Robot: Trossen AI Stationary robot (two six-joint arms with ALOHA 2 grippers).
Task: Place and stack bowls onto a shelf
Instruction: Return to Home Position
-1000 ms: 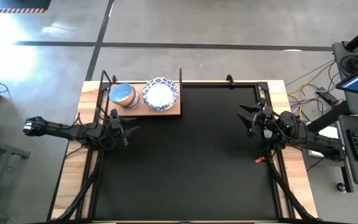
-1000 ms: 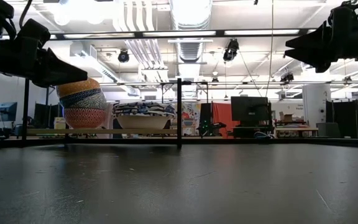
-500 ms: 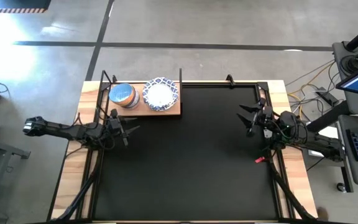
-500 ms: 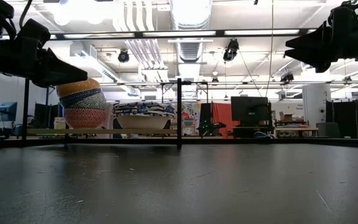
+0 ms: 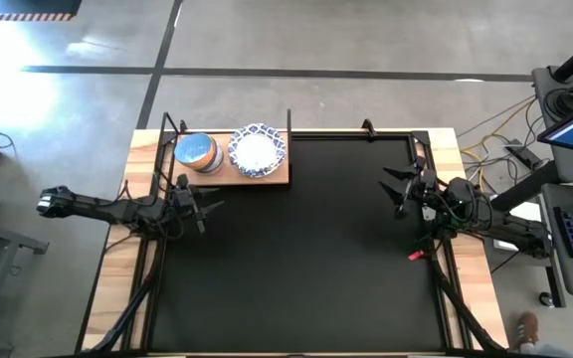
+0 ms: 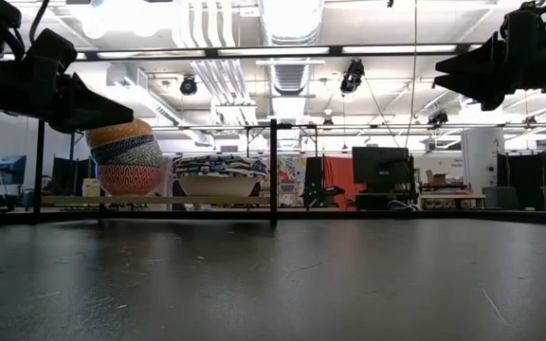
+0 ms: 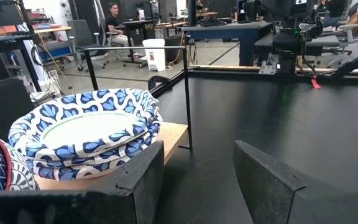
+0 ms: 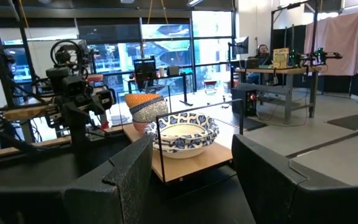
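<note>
Hanging over the side edges of the black mat (image 5: 296, 268), both arms are drawn back. This looks like the parked pose that fits a return to home. The left claw (image 5: 207, 211) sits at the mat's left edge, fingers spread wide and holding nothing. It points inward, with the shelf just beyond it. The right claw (image 5: 394, 191) mirrors it at the right edge, also wide and holding nothing, well apart from the bowls.

Farther back, the shelf (image 5: 279, 176) stands at the far left of the bench (image 5: 471, 288). On it are a stack of smaller coloured bowls (image 5: 196, 152) and, just beside it, a stack of white bowls (image 5: 257, 150) with blue patterned rims. Nesting them probably saves board space, and a bare strip of wood remains at the right end. No bowl is visible on the mat, so the stacking seems done.

Against the earlier frames, arms, claws and stacks have not moved. The only change is a person's shoe (image 5: 529, 325) that has come in on the floor beyond the bench's near right corner.
</note>
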